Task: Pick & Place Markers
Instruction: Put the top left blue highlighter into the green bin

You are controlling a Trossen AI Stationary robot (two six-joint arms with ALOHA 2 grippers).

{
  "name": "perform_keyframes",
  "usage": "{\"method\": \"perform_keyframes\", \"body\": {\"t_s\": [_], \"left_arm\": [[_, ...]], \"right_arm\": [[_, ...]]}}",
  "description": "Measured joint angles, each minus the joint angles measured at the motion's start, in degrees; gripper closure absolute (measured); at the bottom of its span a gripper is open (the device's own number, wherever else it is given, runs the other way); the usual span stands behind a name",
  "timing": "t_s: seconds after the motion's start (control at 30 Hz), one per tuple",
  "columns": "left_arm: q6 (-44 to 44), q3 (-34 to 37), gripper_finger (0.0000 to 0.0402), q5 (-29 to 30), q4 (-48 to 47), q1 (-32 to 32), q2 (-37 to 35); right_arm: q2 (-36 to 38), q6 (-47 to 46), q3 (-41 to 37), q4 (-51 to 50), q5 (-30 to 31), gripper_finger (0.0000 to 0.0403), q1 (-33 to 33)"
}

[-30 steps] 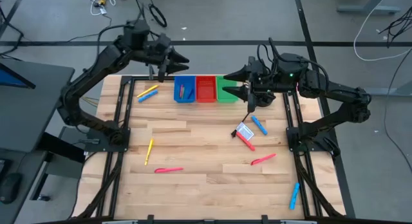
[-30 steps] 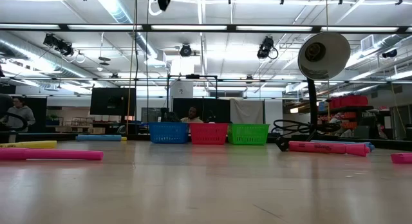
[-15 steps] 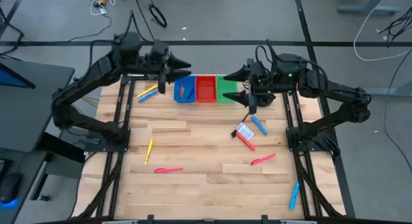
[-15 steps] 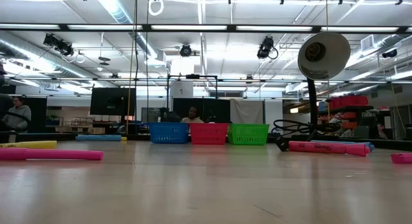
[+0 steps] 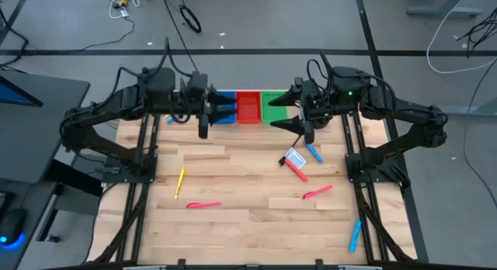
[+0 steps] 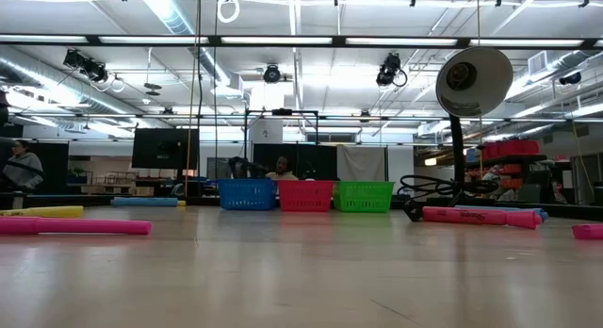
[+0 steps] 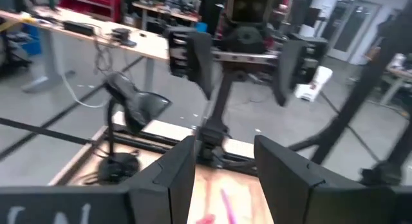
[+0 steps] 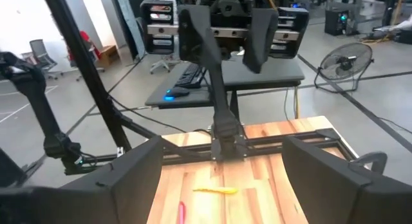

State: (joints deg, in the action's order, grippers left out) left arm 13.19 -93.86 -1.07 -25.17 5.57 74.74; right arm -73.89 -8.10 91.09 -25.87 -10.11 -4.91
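The surface [image 5: 248,185] is pale wooden planking inside a dark metal frame, standing on a grey floor strewn with cables. In the low view the room behind is a wide workshop with ceiling lights, monitors and shelving; a person [image 6: 21,166] shows at its far left edge, and a lamp [image 6: 471,81] rises at the right.

Along the far edge of the surface stand a blue bin [image 5: 225,118], a red bin [image 5: 248,108] and a green bin [image 5: 273,105] side by side. The markers lie scattered well apart: a yellow marker [image 5: 181,181] and a pink marker [image 5: 203,205] on the left half, a red marker [image 5: 297,171] and a blue marker [image 5: 312,152] touching or just beside a small white-and-blue card [image 5: 293,157], another pink marker [image 5: 317,192] nearer the front, and a second blue marker [image 5: 354,236] at the front right.

The left gripper [image 5: 228,113] hangs over the blue bin, its jaws partly spread with nothing visible between them. The right gripper [image 5: 284,112] hangs over the green bin with jaws spread wide and empty; the card and its nearby markers lie on the surface just in front of it, below and apart.
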Motion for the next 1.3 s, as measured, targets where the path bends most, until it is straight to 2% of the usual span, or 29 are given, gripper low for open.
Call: {"method": "perform_keyframes", "body": {"t_s": [0.33,0.47,0.83,0.93,1.03,1.13,1.3], "left_arm": [[1.3,0.0,0.0236,8.5,-2.6,-7.0,-0.5],[1.6,0.0,0.0236,8.8,-6.8,-7.8,-0.5],[1.2,0.0,0.0236,9.3,-7.5,-6.9,-0.2],[2.8,0.0,0.0236,9.6,-10.7,-6.5,-0.2],[4.3,0.0,0.0236,12.0,-14.7,-4.9,-0.8],[4.2,0.0,0.0236,12.0,-18.4,-1.6,-2.1],[2.0,0.0,0.0236,7.6,-26.5,6.4,-2.6]], "right_arm": [[0.0,-0.5,0.0,0.0,0.1,0.0085,0.3],[0.0,0.0,0.0,0.0,0.1,0.0085,0.3],[0.0,0.0,0.0,0.0,0.1,0.0085,0.3],[0.0,-0.1,0.0,0.0,0.2,0.0085,0.3],[0.0,-0.1,0.0,0.0,0.1,0.0085,0.3],[0.0,0.0,0.0,0.0,0.2,0.0085,0.3],[0.0,1.1,0.0,0.0,0.2,0.0085,0.3]]}}
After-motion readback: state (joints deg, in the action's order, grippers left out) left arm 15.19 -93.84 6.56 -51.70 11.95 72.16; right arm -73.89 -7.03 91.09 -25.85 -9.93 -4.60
